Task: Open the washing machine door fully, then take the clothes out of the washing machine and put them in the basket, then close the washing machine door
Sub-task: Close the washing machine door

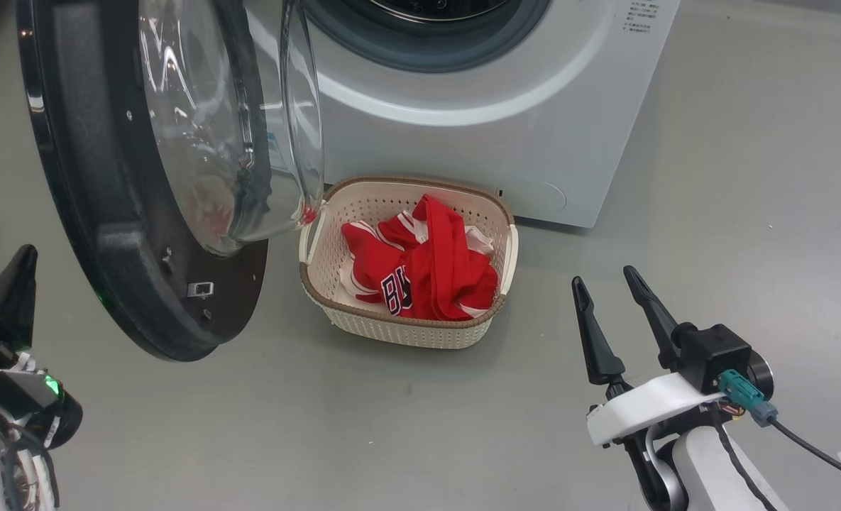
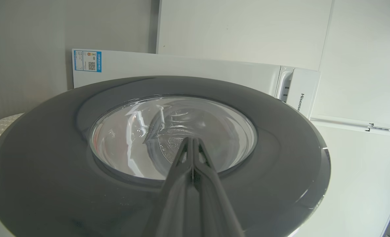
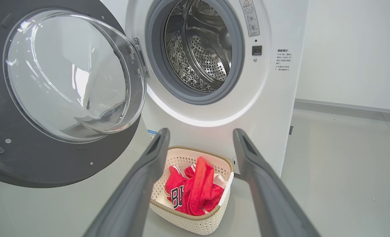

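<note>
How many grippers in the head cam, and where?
2. The left gripper, shut, is at lower left near the open door. The right gripper, open, is at lower right, apart from the basket. Neither holds anything; none looks hidden.

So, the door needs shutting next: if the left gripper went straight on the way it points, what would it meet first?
Most likely the door, at its glass centre: the left gripper, jaws shut, points straight there. The gap is hard to judge.

Black tapered fingers [image 1: 594, 341] are mounted on a white wrist shell [image 1: 640, 410]; a teal connector [image 1: 736, 387] with black cable [image 1: 810, 447] is fitted.
</note>
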Motion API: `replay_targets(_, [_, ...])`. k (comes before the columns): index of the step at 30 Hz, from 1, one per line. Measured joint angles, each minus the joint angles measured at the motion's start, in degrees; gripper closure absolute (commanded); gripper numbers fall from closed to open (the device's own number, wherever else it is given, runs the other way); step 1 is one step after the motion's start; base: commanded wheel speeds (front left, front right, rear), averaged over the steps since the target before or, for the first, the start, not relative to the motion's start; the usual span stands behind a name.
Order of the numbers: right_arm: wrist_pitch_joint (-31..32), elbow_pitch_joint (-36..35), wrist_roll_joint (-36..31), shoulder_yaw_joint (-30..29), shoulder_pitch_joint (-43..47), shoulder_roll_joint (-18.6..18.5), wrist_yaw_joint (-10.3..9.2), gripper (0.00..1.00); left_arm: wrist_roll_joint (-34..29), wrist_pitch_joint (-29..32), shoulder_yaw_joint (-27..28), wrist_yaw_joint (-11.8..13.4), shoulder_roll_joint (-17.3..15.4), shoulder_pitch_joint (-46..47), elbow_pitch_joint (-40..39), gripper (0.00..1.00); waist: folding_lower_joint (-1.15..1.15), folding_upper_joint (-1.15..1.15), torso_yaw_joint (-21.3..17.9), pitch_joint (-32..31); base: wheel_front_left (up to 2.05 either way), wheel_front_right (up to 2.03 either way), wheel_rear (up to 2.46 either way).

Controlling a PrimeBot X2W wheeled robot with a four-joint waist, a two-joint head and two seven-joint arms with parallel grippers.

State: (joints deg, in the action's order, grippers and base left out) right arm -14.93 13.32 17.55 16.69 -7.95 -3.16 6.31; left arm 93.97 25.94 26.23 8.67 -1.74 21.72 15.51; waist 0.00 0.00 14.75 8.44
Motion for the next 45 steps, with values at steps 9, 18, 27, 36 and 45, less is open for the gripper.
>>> replay_targets(9, [0.0,0.0,0.0,-0.1,-0.1,0.0,0.01,0.00,1.1,4.2,-0.6,-0.9,-0.1,0.0,6.0,1.00,0.00,0.00,-0.3,0.0,0.00,0.00,0.00])
replay_targets(18, [0.0,0.0,0.0,-0.1,-0.1,0.0,0.01,0.00,2.9,8.4,-3.3,-0.9,-0.1,0.0,10.3,1.00,0.00,0.00,-0.8,-0.1,-0.01,0.00,0.00])
replay_targets(27, [0.0,0.2,0.0,0.3,-1.0,0.0,0.02,0.00,5.9,11.0,-4.1,-0.9,0.0,1.5,10.6,1.00,0.00,0.00,-2.2,-0.1,-0.30,0.08,0.22])
replay_targets(36, [0.0,0.4,0.1,0.5,-1.0,0.0,0.03,0.00,7.8,11.6,-5.3,-0.9,0.0,1.8,11.4,1.00,0.00,0.00,-4.0,-0.4,-0.16,0.04,0.12])
replay_targets(45, [0.0,0.6,0.1,0.7,-1.2,0.0,0.03,0.00,8.4,11.6,-6.2,-0.9,0.0,2.0,11.6,1.00,0.00,0.00,-6.2,-0.3,0.00,0.00,0.00])
